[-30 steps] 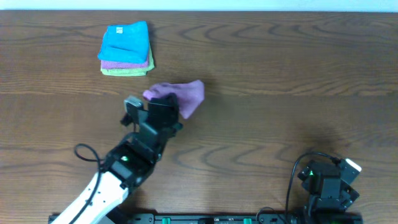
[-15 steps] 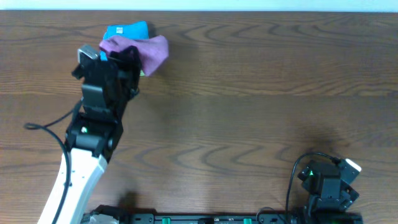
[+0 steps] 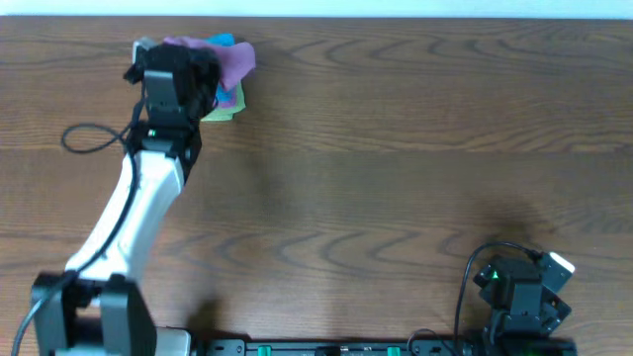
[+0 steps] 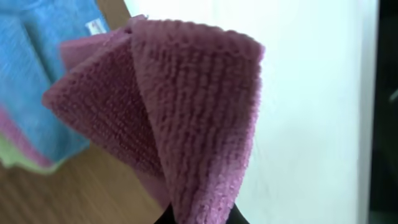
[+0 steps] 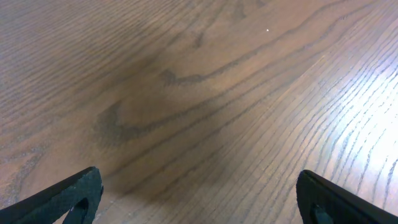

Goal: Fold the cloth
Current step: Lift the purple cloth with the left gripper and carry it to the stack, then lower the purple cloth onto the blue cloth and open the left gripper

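And there it went: a second ago the left gripper (image 3: 196,71) had the cloth, a lilac-purple, fine-ribbed microfibre towel (image 4: 186,112), out over open table, nearer the robot than the stack of folded cloths (image 3: 227,99) and to the stack's right. Half a second ago it had reached the stack's right edge. At this moment the arm was stretched out partway and the towel hung right above the stack, overlapping the bright blue folded cloth (image 4: 37,74) on top. The jaws were clamped tight on the towel's bottom edge, with its doubled layers fanning upward in the wrist view. Whether the towel touched the blue cloth, I could not tell.

My read: the folding itself looked finished, and this was the delivery. Lowering and letting go remained.

The right gripper (image 5: 199,208) had not budged, parked well apart from the stack on its near right, jaws spread wide and holding nothing.

Underneath lay a dark brown wood-grain table (image 3: 396,178), bare apart from the stack. Just beyond the stack ran the table's far edge, met by a plain white wall (image 4: 311,93).
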Robot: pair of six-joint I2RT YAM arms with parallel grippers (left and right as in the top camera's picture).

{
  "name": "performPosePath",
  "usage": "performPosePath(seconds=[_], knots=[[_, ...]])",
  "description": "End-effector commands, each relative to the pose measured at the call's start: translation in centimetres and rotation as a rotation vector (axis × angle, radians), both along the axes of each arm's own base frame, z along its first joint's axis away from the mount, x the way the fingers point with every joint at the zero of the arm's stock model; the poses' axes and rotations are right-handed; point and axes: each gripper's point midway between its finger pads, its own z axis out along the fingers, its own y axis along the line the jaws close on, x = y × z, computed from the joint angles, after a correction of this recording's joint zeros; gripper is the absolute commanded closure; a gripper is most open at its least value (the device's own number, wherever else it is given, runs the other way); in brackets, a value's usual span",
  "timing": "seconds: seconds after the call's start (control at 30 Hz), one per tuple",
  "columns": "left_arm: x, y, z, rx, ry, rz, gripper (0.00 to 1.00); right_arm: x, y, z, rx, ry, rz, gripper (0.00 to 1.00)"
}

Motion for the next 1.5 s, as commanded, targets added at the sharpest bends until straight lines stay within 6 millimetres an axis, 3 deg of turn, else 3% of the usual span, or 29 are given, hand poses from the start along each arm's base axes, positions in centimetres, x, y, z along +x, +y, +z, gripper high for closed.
performPosePath(seconds=[0.0, 0.17, 0.43, 0.57, 0.73, 0.93, 1.2, 1.37, 1.47], knots=[[2.1, 1.2, 1.3, 0.053, -0.037, -0.007, 0.94, -0.3, -0.3, -0.1, -0.015, 0.007, -0.012, 0.01], [4.4, 2.5, 0.6, 0.053, -0.041, -0.004, 0.94, -0.3, -0.3, -0.1, -0.015, 0.007, -0.012, 0.01], [8.7, 1.8, -0.7, 0.077, -0.124, -0.084, 0.94, -0.3, -0.3, -0.1, -0.015, 0.007, -0.012, 0.01], [9.6, 2.2, -2.0, 0.110, -0.111, -0.107, 0.94, -0.3, -0.3, -0.1, -0.015, 0.007, -0.012, 0.01], [10.3, 3.4, -2.8, 0.129, -0.119, -0.111, 0.94, -0.3, -0.3, -0.1, -0.015, 0.007, -0.012, 0.01], [11.2, 3.9, -1.8, 0.172, -0.200, -0.118, 0.94, -0.3, -0.3, -0.1, -0.015, 0.007, -0.012, 0.01], [10.9, 2.8, -3.6, 0.166, -0.156, -0.191, 0.94, -0.3, -0.3, -0.1, -0.015, 0.007, -0.012, 0.01], [9.9, 3.5, -6.5, 0.163, -0.029, -0.198, 0.94, -0.3, -0.3, -0.1, -0.015, 0.007, -0.012, 0.01], [9.5, 3.5, -7.2, 0.172, -0.002, -0.222, 0.94, -0.3, -0.3, -0.1, -0.015, 0.007, -0.012, 0.01]])
